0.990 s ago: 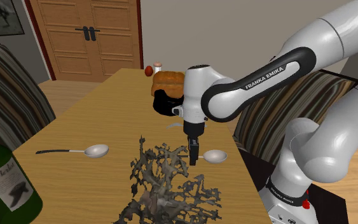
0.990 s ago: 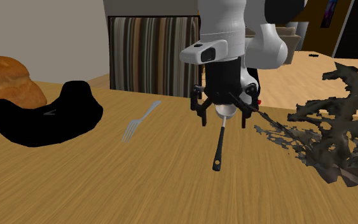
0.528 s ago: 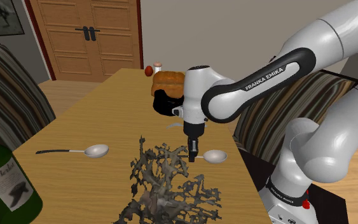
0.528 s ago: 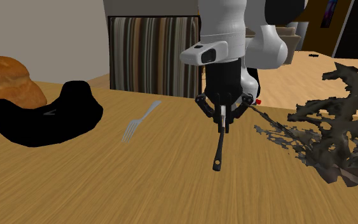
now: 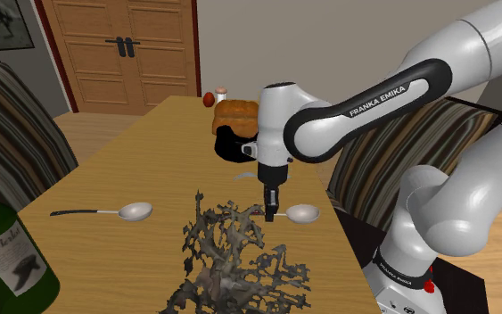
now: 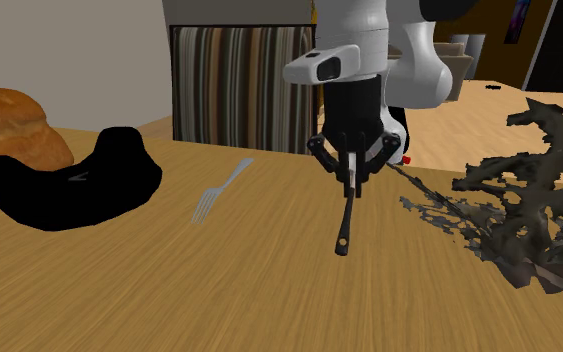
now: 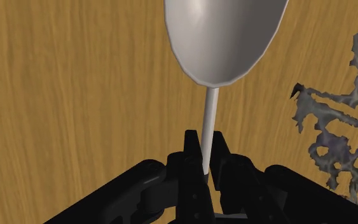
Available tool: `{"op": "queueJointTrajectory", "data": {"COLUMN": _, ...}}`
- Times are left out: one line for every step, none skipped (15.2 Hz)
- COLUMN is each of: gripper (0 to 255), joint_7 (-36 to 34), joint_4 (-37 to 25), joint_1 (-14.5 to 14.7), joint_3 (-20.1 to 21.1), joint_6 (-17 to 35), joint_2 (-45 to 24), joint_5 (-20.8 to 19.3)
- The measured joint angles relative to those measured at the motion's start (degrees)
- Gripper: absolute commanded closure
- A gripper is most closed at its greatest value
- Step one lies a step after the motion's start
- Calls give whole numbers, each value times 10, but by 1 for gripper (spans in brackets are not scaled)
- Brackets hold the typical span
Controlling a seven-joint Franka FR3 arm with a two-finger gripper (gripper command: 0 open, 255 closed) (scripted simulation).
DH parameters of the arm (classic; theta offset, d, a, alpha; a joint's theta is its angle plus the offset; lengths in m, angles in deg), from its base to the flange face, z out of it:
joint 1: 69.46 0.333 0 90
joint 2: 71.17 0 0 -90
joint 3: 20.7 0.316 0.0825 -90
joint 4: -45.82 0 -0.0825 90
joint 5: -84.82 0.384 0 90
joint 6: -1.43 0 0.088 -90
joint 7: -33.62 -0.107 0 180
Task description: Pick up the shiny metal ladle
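Note:
The ladle has a shiny silver bowl, a thin silver stem and a black handle. My gripper points straight down over the table's near right part and is shut on the stem just behind the bowl. In the wrist view the bowl sits just past my gripper, with both fingers pressed against the stem. In the second exterior view my gripper holds the ladle with its handle slanting down towards the wood; I cannot tell whether its end touches the wood.
A second similar ladle lies at the shoulder view's left. A dark branchy mass spreads beside my gripper. A fork, a black object, a bread loaf and a green bottle share the table. Striped chairs flank it.
The fingers went from open around the ladle's stem to shut on it. Since then the hand has risen slightly, and the handle's end has come up a little.

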Motion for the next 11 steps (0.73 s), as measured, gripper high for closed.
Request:
{"op": "queueJointTrajectory", "data": {"gripper": 255, "joint_7": 0, "joint_4": -3, "joint_1": 0, "joint_3": -1, "joint_6": -9, "joint_2": 6, "joint_5": -1}}
{"op": "queueJointTrajectory", "data": {"gripper": 255, "joint_7": -2, "joint_4": -9, "joint_1": -1, "joint_3": -1, "joint_6": -19, "joint_2": 10, "joint_5": -2}}
{"op": "queueJointTrajectory", "data": {"gripper": 255, "joint_7": -2, "joint_4": -12, "joint_1": -1, "joint_3": -2, "joint_6": -27, "joint_2": 15, "joint_5": -2}}
{"op": "queueJointTrajectory", "data": {"gripper": 255, "joint_7": -3, "joint_4": -20, "joint_1": -1, "joint_3": -2, "joint_6": -37, "joint_2": 17, "joint_5": -4}}
{"op": "queueJointTrajectory", "data": {"gripper": 255, "joint_7": -4, "joint_4": -25, "joint_1": -1, "joint_3": -3, "joint_6": -44, "joint_2": 19, "joint_5": -4}}
{"op": "queueJointTrajectory", "data": {"gripper": 255, "joint_7": -5, "joint_4": -31, "joint_1": -2, "joint_3": -3, "joint_6": -53, "joint_2": 23, "joint_5": -5}}
{"op": "queueJointTrajectory", "data": {"gripper": 255, "joint_7": -7, "joint_4": -36, "joint_1": -2, "joint_3": -4, "joint_6": -63, "joint_2": 28, "joint_5": -6}}
{"op": "queueJointTrajectory", "data": {"gripper": 255, "joint_7": -8, "joint_4": -40, "joint_1": -2, "joint_3": -4, "joint_6": -72, "joint_2": 33, "joint_5": -6}}
{"op": "queueJointTrajectory", "data": {"gripper": 255, "joint_7": -9, "joint_4": -47, "joint_1": -2, "joint_3": -4, "joint_6": -81, "joint_2": 35, "joint_5": -7}}
{"op": "queueJointTrajectory", "data": {"gripper": 255, "joint_7": -9, "joint_4": -51, "joint_1": -2, "joint_3": -5, "joint_6": -90, "joint_2": 40, "joint_5": -7}}
{"op": "queueJointTrajectory", "data": {"gripper": 255, "joint_7": -9, "joint_4": -56, "joint_1": -3, "joint_3": -6, "joint_6": -94, "joint_2": 39, "joint_5": -8}}
